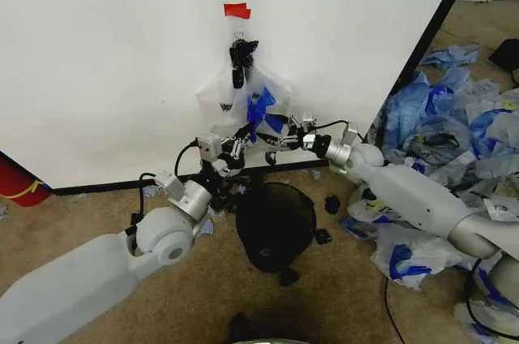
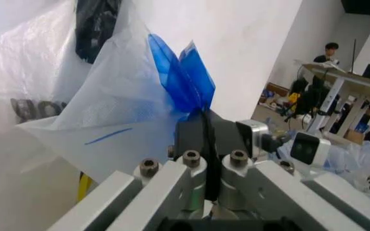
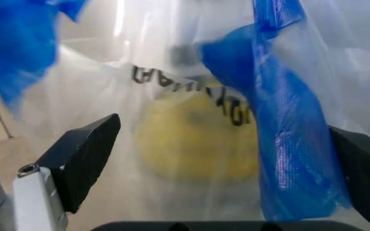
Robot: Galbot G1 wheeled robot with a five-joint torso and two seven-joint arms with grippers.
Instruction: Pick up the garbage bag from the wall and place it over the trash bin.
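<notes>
The garbage bag (image 1: 243, 88) hung against the wall (image 1: 105, 60), caught up by a black clip (image 1: 241, 56) just under a small strip of red tape (image 1: 237, 10). Its blue handle loops (image 1: 261, 109) drooped across the front of the thin white plastic, at the level where both arms had come in.

The left claw (image 1: 240, 143) reached up from the lower left, and its fingers were pressed together on a fold of the blue handle; in the left wrist view the blue plastic (image 2: 183, 79) rose straight out from between the dark pads (image 2: 191, 134). The right claw (image 1: 274, 144) came in from the right side, meeting the bag just beside the left one. Its two dark fingers (image 3: 85, 156) stood wide apart, with the blue loop (image 3: 288, 144) and the bag's yellow face print (image 3: 191, 139) lying in the gap between them, nothing pinched.

Directly below the two claws, on the brown carpet (image 1: 81, 214), stood the trash bin (image 1: 274, 224), its black mesh mouth open upward. Off to the right, past the wall's dark edge, lay a heap of blue and white bags (image 1: 454, 117). A red cylinder (image 1: 18, 182) leaned at the far left by the foot of the wall.
</notes>
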